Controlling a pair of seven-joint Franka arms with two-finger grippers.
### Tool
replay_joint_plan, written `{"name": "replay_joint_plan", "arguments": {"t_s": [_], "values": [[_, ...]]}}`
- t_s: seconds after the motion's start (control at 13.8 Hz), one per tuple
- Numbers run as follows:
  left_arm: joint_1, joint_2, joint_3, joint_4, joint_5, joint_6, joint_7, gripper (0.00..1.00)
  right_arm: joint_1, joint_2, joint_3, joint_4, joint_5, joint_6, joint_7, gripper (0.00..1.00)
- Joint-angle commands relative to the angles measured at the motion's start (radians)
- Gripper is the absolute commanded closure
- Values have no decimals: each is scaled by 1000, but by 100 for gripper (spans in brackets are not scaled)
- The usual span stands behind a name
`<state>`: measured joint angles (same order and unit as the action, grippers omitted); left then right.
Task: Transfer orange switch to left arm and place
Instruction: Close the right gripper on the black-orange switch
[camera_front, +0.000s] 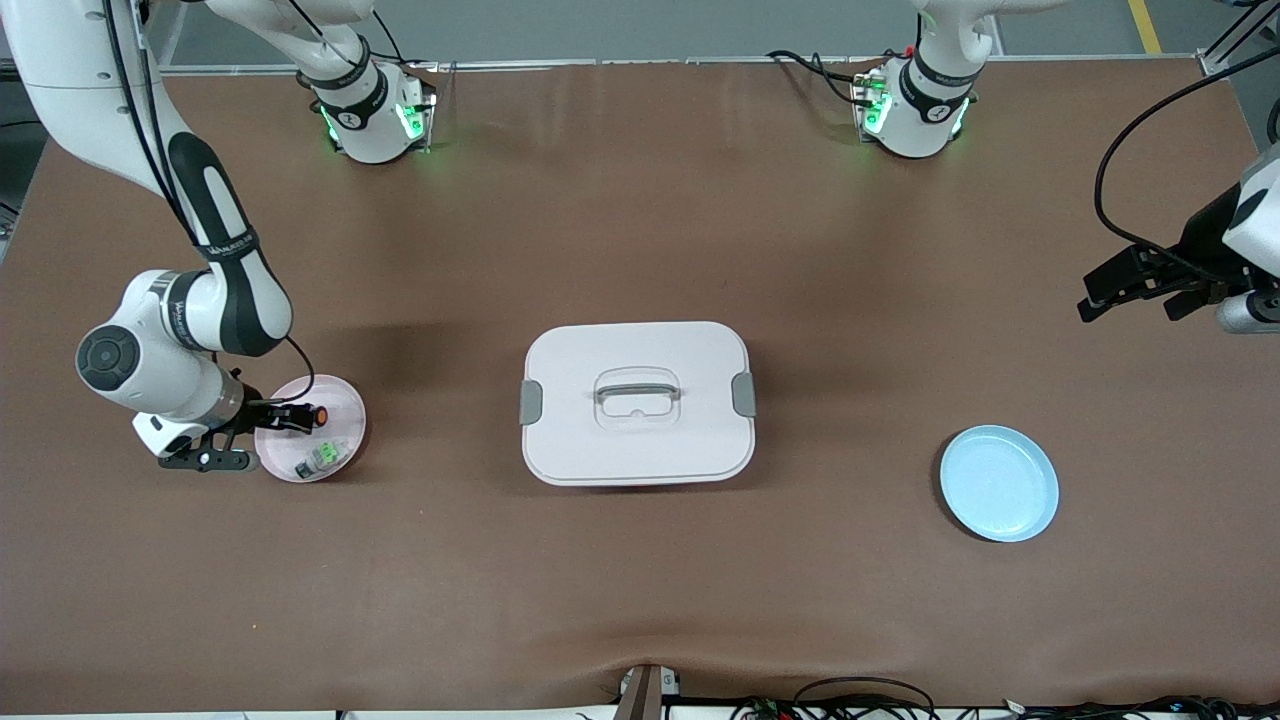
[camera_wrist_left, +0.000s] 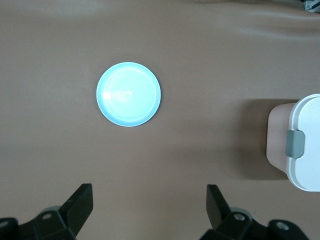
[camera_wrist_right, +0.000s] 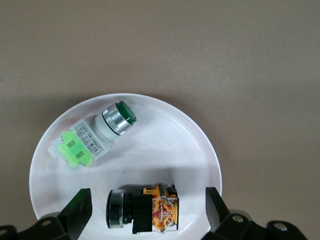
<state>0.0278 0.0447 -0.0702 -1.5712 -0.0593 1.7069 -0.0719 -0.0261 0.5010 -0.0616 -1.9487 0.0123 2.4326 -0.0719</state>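
Observation:
The orange switch (camera_wrist_right: 145, 210) lies on its side on a pink plate (camera_front: 345, 405), its round orange face (camera_front: 320, 414) showing in the front view. My right gripper (camera_wrist_right: 146, 212) hangs low over that plate, open, with one finger (camera_wrist_right: 75, 210) on each side of the switch and not touching it. A green-and-silver part (camera_wrist_right: 95, 137) lies beside the switch on the same plate (camera_wrist_right: 165, 150). The white box (camera_front: 637, 402) stands shut in the middle of the table. My left gripper (camera_front: 1130, 300) waits open over bare table at the left arm's end, fingers (camera_wrist_left: 80, 202) wide apart.
A blue plate (camera_front: 998, 483) lies with nothing on it toward the left arm's end, nearer to the front camera than the box; it also shows in the left wrist view, blue plate (camera_wrist_left: 128, 94), with the box's latched side (camera_wrist_left: 297, 142). Brown table (camera_front: 640, 580) surrounds everything.

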Motion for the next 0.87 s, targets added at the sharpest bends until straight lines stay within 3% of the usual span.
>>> {"name": "replay_joint_plan", "arguments": {"t_s": [0.0, 0.44, 0.58, 0.8], "values": [[4, 7, 1, 22, -2, -16, 24, 0, -3, 14, 5, -1, 6, 6, -22, 0], [4, 6, 1, 22, -4, -16, 24, 0, -11, 24, 8, -29, 9, 29, -20, 0], [4, 6, 1, 22, -7, -16, 24, 0, -12, 27, 8, -35, 66, 33, -23, 0], [6, 6, 3, 22, -5, -16, 26, 0, -12, 33, 8, -36, 75, 31, -43, 0]]}}
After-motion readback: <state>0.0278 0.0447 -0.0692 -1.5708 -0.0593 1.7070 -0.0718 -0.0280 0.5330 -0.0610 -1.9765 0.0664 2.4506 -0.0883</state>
